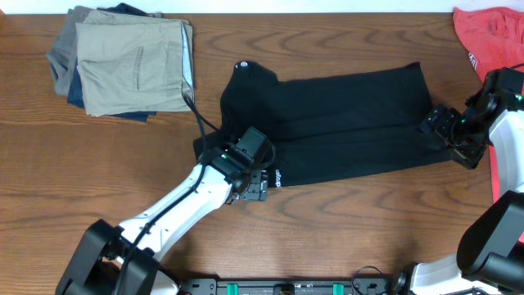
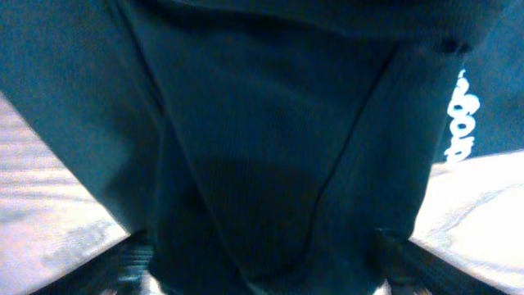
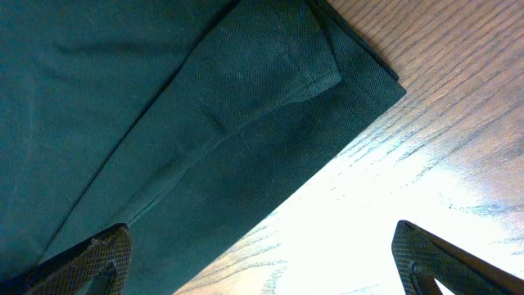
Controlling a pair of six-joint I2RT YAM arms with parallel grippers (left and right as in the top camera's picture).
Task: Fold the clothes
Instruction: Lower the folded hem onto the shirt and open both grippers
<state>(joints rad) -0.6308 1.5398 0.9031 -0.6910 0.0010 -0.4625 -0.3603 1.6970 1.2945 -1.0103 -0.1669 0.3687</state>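
The left arm stretched from the near-left base toward the middle, the left end effector pointed downward with fingers spread apart, while the right arm reached in from the right, the right end effector gaping fully wide.

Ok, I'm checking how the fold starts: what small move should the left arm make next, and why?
Probably close the left pincer on the black garment: its wrist view shows fabric bunched between the spread fingers, near the white print, so a grip looks ready. The right pincer stands open over the near right corner.
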